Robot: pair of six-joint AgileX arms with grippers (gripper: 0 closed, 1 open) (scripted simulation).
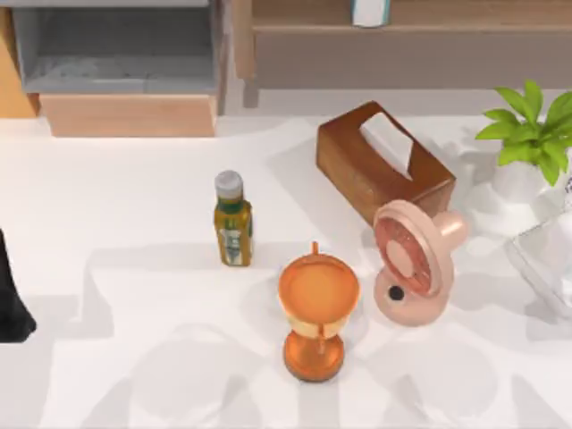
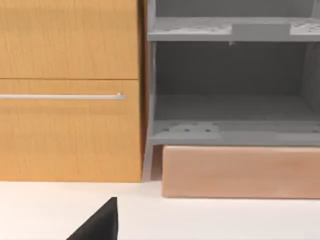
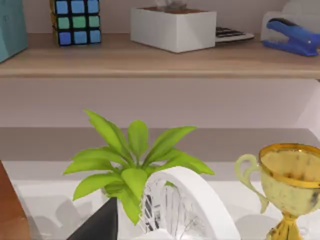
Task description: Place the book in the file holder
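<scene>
The file holder [image 1: 116, 67] stands at the table's back left, a grey compartment with grey inner walls behind a pale wooden front [image 2: 240, 172]. The left wrist view faces it from close by, and its inside [image 2: 230, 107] holds nothing. On the shelf at the back stands the book [image 1: 369, 11], teal with a white edge; its teal cover [image 3: 11, 27] shows in the right wrist view. My left arm [image 1: 11, 299] sits at the table's left edge. A dark part of my left gripper [image 2: 97, 225] and of my right gripper [image 3: 97, 225] shows in each wrist view.
A brown tissue box [image 1: 384, 161], a pink fan [image 1: 411, 259], an orange hourglass-shaped object [image 1: 317, 308] and a green bottle [image 1: 232, 219] stand mid-table. At the right are a plant [image 1: 527, 134], a white fan [image 3: 185, 205] and a gold trophy [image 3: 290, 185]. An orange cabinet [image 2: 70, 90] flanks the holder.
</scene>
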